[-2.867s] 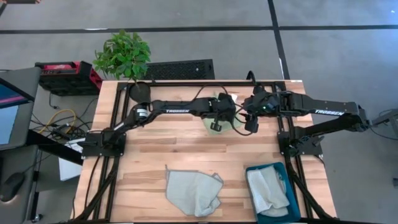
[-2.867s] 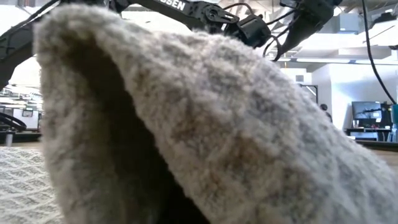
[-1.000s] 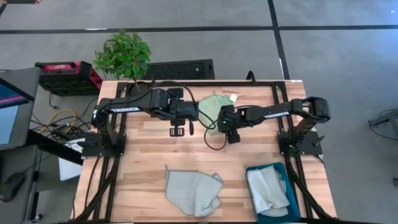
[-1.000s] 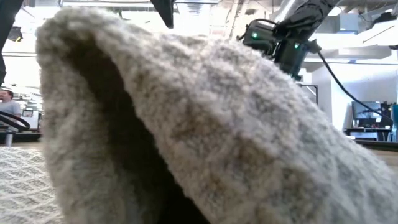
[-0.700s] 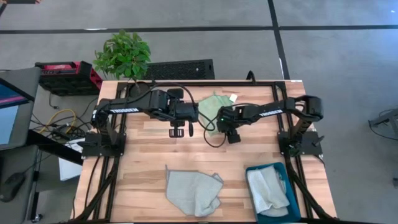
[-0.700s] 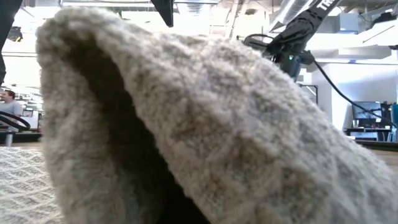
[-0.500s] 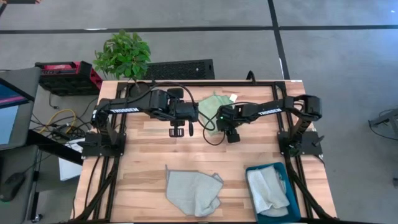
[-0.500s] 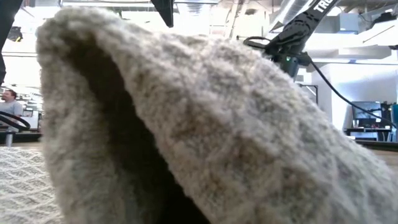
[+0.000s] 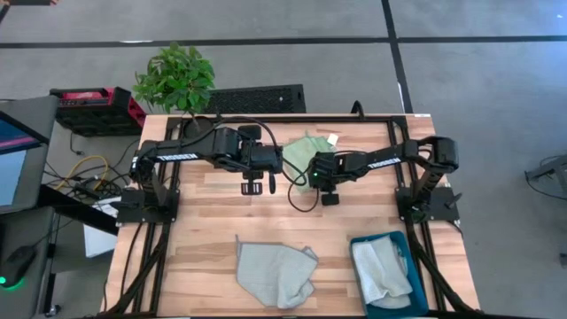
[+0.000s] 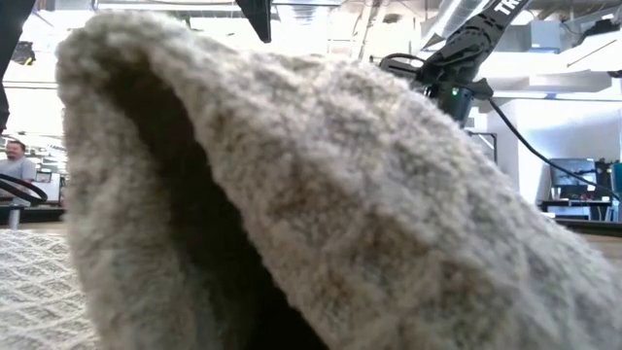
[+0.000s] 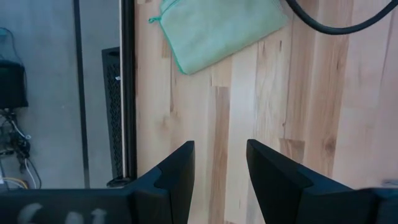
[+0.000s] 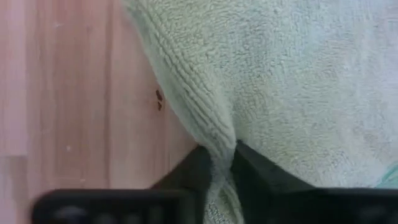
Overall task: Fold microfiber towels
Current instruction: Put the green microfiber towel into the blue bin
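Observation:
A light green towel (image 9: 306,147) lies folded flat at the far middle of the table. My right gripper (image 9: 313,175) is down at its near right edge and shut on it; the right wrist view shows the green towel (image 12: 292,74) filling most of the picture. My left gripper (image 9: 254,180) hangs open above bare wood left of that towel, which shows beyond its fingers as the green towel (image 11: 217,28). A pale grey towel (image 9: 275,273) lies crumpled at the near middle and fills the low view (image 10: 292,194). My right gripper pinches a raised ridge of cloth at the green towel's edge (image 12: 214,134) between its two fingers (image 12: 193,165). The fingers come from above, pointing steeply down. One layer or several, I cannot tell. The rest of the towel lies flat on the table.
A teal bin (image 9: 400,241) with pale towels in it stands at the near right corner. A black cable (image 9: 297,197) loops below the right gripper. A potted plant (image 9: 174,78) stands beyond the far left corner. Bare wood lies between the two towels.
My right gripper has come down a long way onto the green towel's near right edge and rolled slightly. The towel has kept its place.

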